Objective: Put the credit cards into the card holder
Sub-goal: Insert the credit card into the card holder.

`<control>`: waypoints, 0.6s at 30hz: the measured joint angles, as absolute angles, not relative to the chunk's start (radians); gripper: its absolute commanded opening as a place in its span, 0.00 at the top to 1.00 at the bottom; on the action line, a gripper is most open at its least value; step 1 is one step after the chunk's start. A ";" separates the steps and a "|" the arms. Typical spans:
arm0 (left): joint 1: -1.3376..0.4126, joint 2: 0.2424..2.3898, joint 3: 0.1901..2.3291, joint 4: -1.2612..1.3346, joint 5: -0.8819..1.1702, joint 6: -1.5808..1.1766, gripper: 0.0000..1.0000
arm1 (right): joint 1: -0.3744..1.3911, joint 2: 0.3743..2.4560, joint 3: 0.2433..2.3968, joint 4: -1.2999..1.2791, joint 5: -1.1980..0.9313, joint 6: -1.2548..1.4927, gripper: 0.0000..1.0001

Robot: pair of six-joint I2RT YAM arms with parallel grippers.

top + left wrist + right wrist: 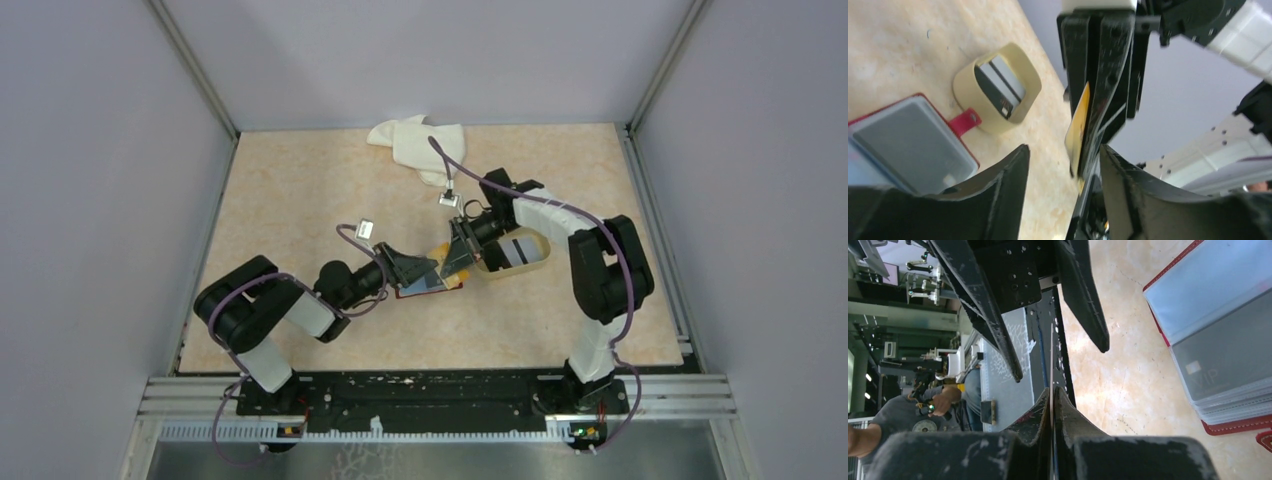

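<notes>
While the right claw (1052,395) pinches a card (1077,131) edge-on, the left claw (1063,155) stands open either side of it, above the open holder (432,286) lying mid-width on the bench (300,200), nearer its near edge. I judge the left should close squarely on the card's free end before the right releases.

The top external camera looks steeply down from above and behind the arm bases, far enough off to hold the whole beige speckled tabletop (300,200). The left wrist camera rides low and close behind the left gripper (1064,150), facing across the table at the right gripper (1087,160); the right wrist camera, rolled sideways, looks back the opposite way from just as near. Both wrist views share the thin yellow credit card (1077,130) between them, edge-on in the right one, and the open dark red card holder (913,142) with clear sleeves, which the overhead view shows small at mid-table
</notes>
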State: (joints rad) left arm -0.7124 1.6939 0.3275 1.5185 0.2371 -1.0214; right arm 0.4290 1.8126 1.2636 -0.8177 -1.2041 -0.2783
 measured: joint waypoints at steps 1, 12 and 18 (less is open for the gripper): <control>-0.707 1.694 0.312 1.518 0.255 -1.010 0.35 | 0.429 1.813 1.264 -0.817 -1.204 -0.279 1.00; -0.615 1.684 0.272 1.520 0.547 -0.963 0.42 | 0.448 1.813 1.285 -0.910 -1.213 -0.393 1.00; -0.612 1.690 0.294 1.521 0.597 -0.973 0.50 | 0.470 1.821 1.293 -0.939 -1.210 -0.435 1.00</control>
State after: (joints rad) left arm -0.6125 1.6901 0.2935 1.5211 0.5972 -0.9733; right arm 0.4702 1.8210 1.2926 -0.9390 -1.2098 -0.4355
